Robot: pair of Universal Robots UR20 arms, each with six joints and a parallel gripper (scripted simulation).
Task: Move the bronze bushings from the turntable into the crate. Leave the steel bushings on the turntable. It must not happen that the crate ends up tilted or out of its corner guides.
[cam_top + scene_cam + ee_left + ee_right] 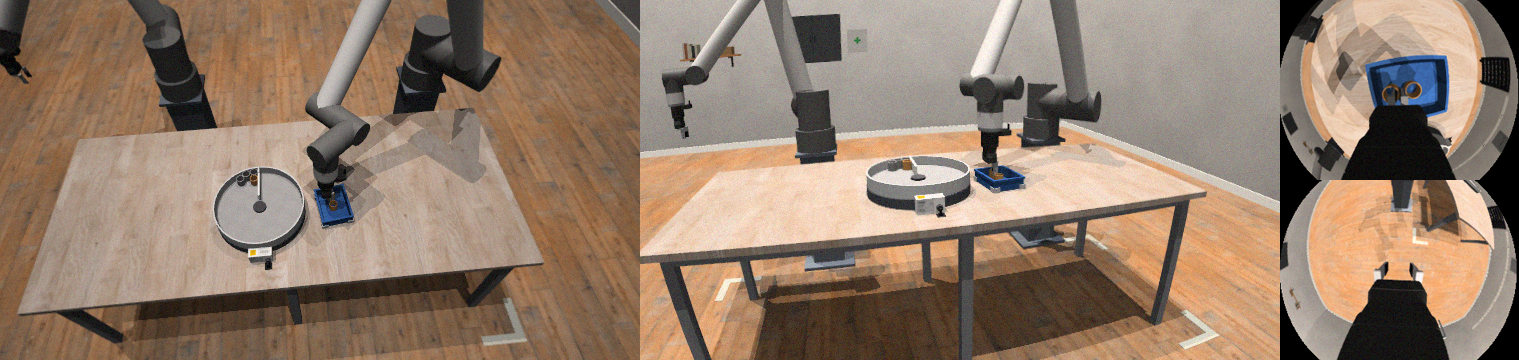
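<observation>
My left gripper [331,195] [995,168] [1398,92] is shut on the wall of a bronze bushing [991,173] [1385,92], inside the blue crate [340,221] [1012,185] [1442,88]. Whether this bushing touches the floor is unclear. A second bronze bushing [998,176] [1419,90] stands close beside it in the crate. The crate looks level between its corner guides. On the turntable [235,220] [942,173], a bronze bushing [254,178] [907,164] stands beside three steel bushings [240,180]. My right gripper [24,75] [685,133] [1399,266] is open and empty, off the table.
A pale bar [259,185] [914,165] runs from the turntable's hub to its raised rim, next to the bushings. A small white box [260,254] [929,204] stands at the turntable's front. The crate stands close to the turntable's side.
</observation>
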